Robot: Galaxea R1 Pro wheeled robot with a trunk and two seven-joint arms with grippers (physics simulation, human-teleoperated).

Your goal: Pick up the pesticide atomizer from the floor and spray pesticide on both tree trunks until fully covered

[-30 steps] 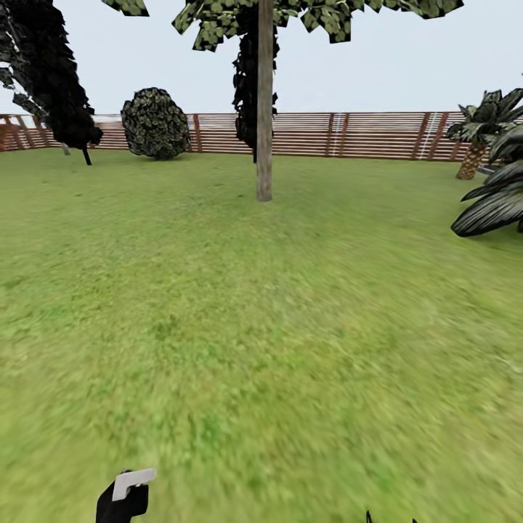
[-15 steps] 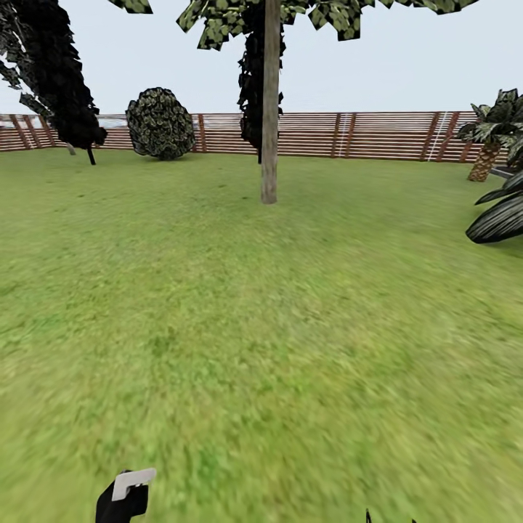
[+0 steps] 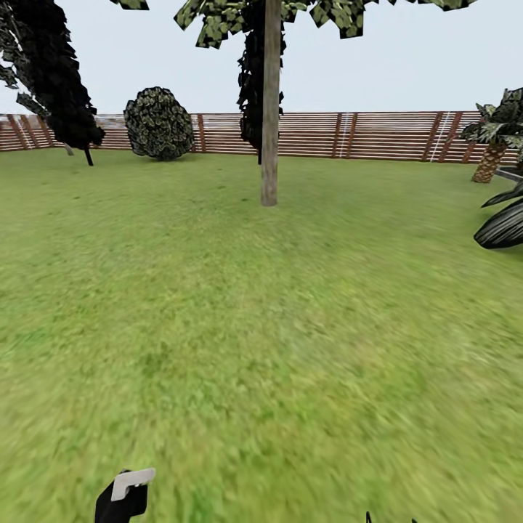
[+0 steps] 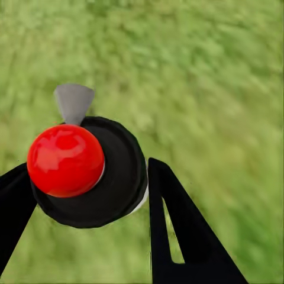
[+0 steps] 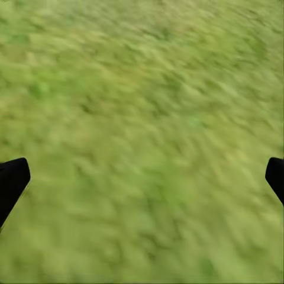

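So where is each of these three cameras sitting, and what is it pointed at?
Head view: up on the robot's head, looking across the lawn to a tree trunk and fence; the left pincer shows at the bottom edge.
Left wrist view: on the left arm, looking down its fingers at the atomizer they grip.
Right wrist view: on the right arm, looking down at grass between spread fingers.
All three share the lawn.

Red-capped black atomizer (image 4: 89, 174) w/ grey nozzle, mottled green lawn (image 3: 290, 327), brown slat fence (image 3: 378, 134), beige-grey trunk (image 3: 270, 109).
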